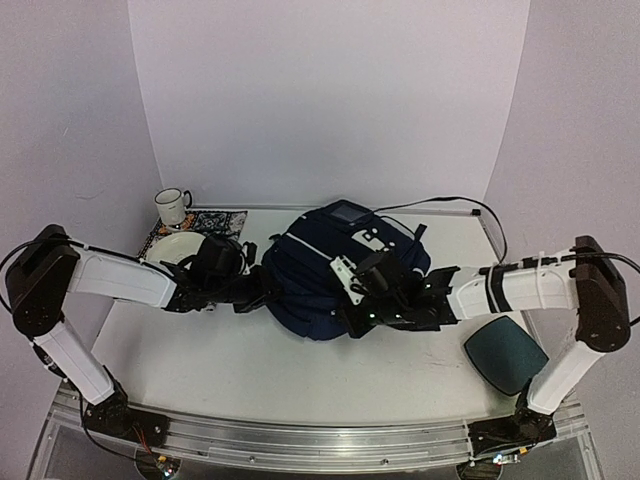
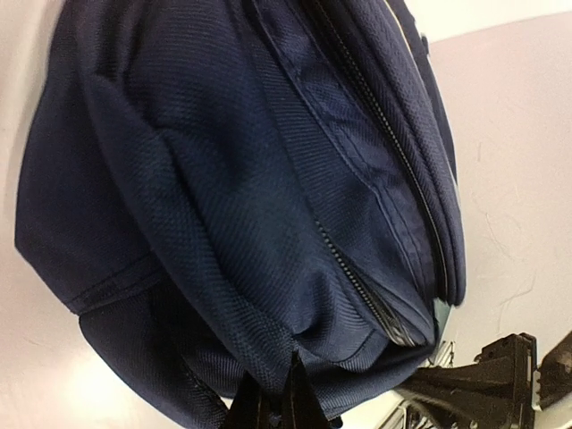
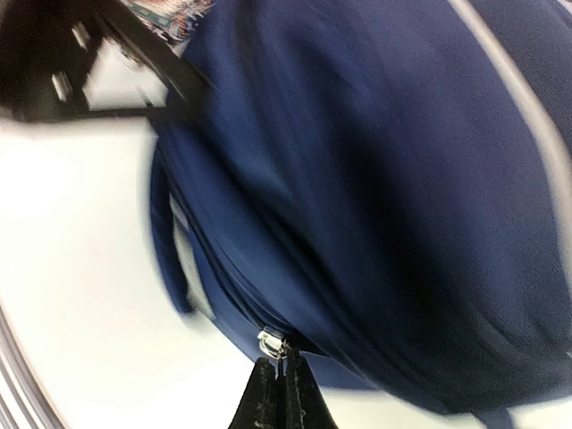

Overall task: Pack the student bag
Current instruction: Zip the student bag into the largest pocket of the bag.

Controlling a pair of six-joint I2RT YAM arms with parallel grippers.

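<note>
The student bag (image 1: 320,275) is a navy backpack with a white patch, lying in the middle of the table between both arms. My left gripper (image 1: 263,291) is at its left edge. In the left wrist view the left gripper (image 2: 288,380) is shut on a fold of the bag's fabric (image 2: 223,179), just below a zip line (image 2: 357,279). My right gripper (image 1: 366,312) is at the bag's near right side. In the blurred right wrist view the right gripper (image 3: 279,356) is shut on the silver zip pull (image 3: 271,340) at the bag's lower edge (image 3: 375,179).
A white mug (image 1: 172,205), a white bowl (image 1: 172,247) and a patterned mat (image 1: 218,219) sit at the back left, behind my left arm. A dark teal oval object (image 1: 505,355) lies near the right arm's base. A black cable (image 1: 450,200) runs along the back right.
</note>
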